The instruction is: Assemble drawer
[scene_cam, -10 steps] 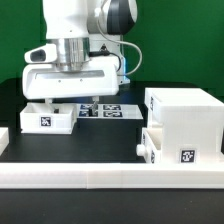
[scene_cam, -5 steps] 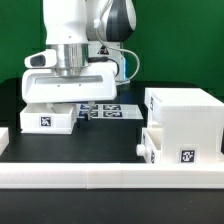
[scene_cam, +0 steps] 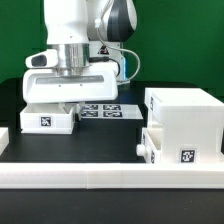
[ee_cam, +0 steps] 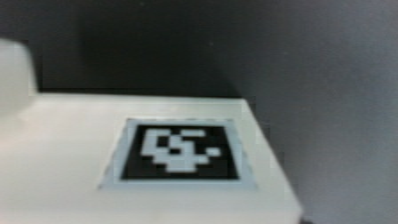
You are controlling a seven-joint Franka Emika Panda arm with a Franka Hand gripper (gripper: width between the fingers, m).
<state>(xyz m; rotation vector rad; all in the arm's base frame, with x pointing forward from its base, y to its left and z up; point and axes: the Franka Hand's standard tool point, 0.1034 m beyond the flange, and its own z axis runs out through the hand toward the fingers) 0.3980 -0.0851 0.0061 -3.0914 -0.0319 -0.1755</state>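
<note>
From here I count one robot arm, one big white case, two small trays (one showing one tag, the other two), one long rail and one marker board, all on one black table.

Worktop: black, matte, flat.
Marker board: thin white strip of black-and-white square tags, lying flat on the worktop toward the rear, partly hidden on the exterior view's left.
Rail: long, low, white, along the worktop's near edge.
Backdrop: plain green wall.
</note>
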